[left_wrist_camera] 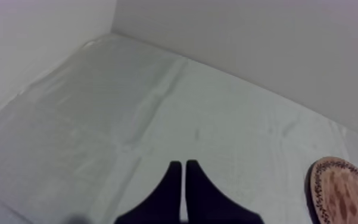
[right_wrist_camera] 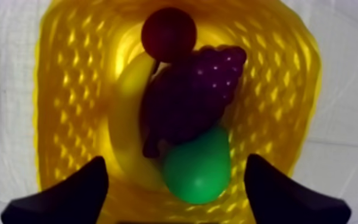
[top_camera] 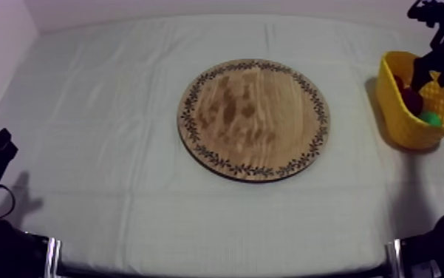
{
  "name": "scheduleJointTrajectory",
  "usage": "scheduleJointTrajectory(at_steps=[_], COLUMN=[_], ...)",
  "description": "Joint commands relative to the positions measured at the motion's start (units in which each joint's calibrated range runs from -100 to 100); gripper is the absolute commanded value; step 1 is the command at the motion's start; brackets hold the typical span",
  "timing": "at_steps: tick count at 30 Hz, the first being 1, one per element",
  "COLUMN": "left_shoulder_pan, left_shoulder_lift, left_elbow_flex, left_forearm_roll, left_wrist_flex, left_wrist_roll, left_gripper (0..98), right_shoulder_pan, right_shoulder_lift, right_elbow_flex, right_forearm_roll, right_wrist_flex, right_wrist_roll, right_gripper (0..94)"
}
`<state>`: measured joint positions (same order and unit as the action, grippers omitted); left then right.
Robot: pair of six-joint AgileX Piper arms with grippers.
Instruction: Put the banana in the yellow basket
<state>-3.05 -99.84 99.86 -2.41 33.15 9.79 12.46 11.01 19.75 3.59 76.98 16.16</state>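
The desk (top_camera: 106,133) carried the wooden board (top_camera: 254,118) at its middle; the yellow basket (top_camera: 398,111) stood well apart from it, near the desk's right edge; inside the basket the banana (right_wrist_camera: 124,113) lay curved beneath the bunch of grapes (right_wrist_camera: 193,89), with the pear (right_wrist_camera: 198,164) and the small red fruit (right_wrist_camera: 169,33) touching the grapes; the right gripper (right_wrist_camera: 176,159) hung over the basket, released, fingers spread wide; the left gripper (left_wrist_camera: 183,164) hovered over the cloth, clenched on nothing.
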Motion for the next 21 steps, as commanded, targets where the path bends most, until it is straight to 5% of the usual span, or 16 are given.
scheduleJointTrajectory(at_steps=[1,8,21], left_shoulder_pan=[-0.02,-0.02,-0.02], left_shoulder_lift=[0.02,0.02,0.02], left_elbow_flex=[0.03,0.03,0.03], left_forearm_roll=[-0.01,-0.01,-0.01], left_wrist_flex=[-0.01,-0.01,-0.01], left_wrist_roll=[0.01,0.01,0.01], left_gripper=[0.1,0.1,0.1], right_shoulder_pan=[0.16,0.4,0.05], right_shoulder_lift=[-1.5,-10.66,-33.19], right_elbow_flex=[0.39,5.19,25.66], right_forearm_roll=[-0.58,-1.26,-1.75], right_wrist_flex=[0.45,-2.24,-16.63], right_wrist_roll=[0.38,1.88,0.74], right_gripper=[57.0,32.8,12.4])
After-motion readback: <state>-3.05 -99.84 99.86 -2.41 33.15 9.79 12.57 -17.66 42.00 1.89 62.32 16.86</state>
